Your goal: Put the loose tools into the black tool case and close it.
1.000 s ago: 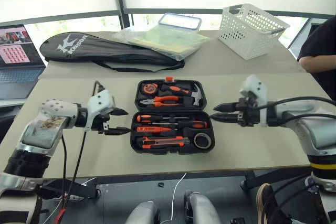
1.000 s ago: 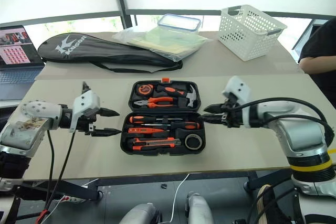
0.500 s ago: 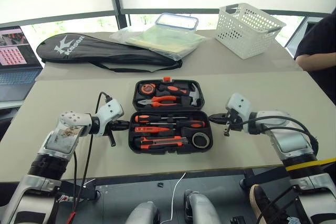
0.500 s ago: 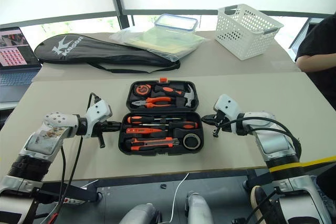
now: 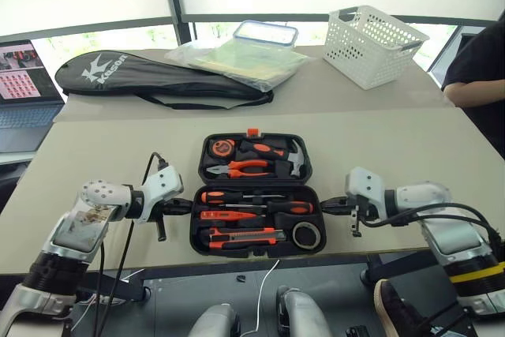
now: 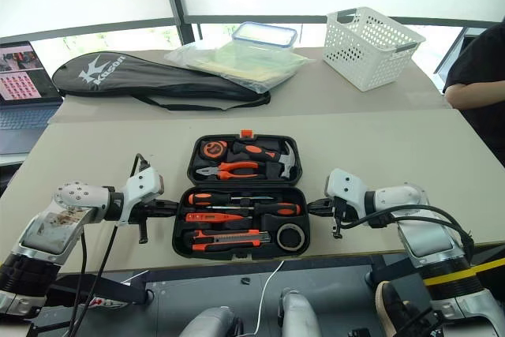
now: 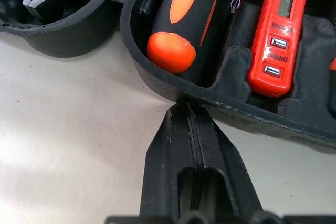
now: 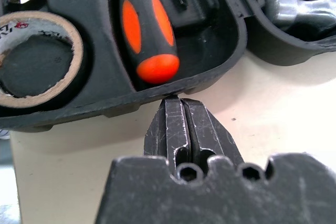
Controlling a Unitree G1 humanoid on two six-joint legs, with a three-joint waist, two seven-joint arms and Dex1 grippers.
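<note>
The black tool case (image 5: 254, 184) lies open in the middle of the table. Its near half holds two black-and-orange screwdrivers (image 5: 237, 196), the orange tester (image 5: 225, 215), the utility knife (image 5: 241, 236) and the tape roll (image 5: 305, 234). My left gripper (image 5: 185, 204) is shut and low on the table, tips against the near half's left wall (image 7: 173, 95), beside a screwdriver handle (image 7: 176, 24). My right gripper (image 5: 325, 204) is shut too, tips at the near half's right wall (image 8: 173, 90), close to the other screwdriver handle (image 8: 149, 30) and the tape roll (image 8: 31, 59).
Pliers (image 5: 241, 167), a hammer (image 5: 293, 155) and a tape measure (image 5: 225, 147) sit in the case's far half. Behind lie a black racket bag (image 5: 158, 76), a plastic bag with a box (image 5: 252, 53) and a white basket (image 5: 375, 33). A laptop (image 5: 28, 88) stands far left, a person (image 5: 481, 61) far right.
Both grippers have shut and sunk to the table, closing in on the case's two sides. The right wrist has rolled. The case, with the tools in it, has slid toward the table's near edge.
</note>
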